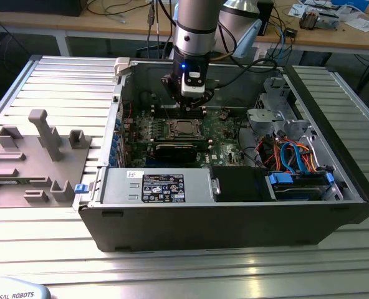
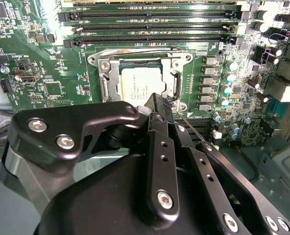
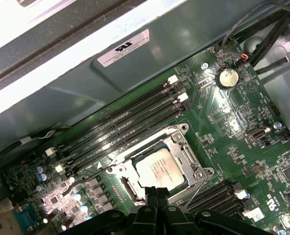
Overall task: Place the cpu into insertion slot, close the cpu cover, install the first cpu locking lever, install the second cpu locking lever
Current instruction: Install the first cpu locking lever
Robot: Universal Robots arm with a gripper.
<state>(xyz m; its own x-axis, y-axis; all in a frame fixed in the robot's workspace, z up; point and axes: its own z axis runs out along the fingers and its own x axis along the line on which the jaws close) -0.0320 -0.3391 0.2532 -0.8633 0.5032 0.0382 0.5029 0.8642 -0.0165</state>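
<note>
Silver cpu [image 2: 141, 88] seated in insertion slot [image 2: 176, 84] | cpu cover [image 2: 106, 81] down | claw [image 2: 163, 102] clenched

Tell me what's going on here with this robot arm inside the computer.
A robot arm is working inside an open computer case, its pincer shut, tip at the edge of the insertion slot on the green motherboard. The cpu sits in the slot, with the cpu cover lying flat around it. A thin wire lever runs beside the pincer's tip.
</note>
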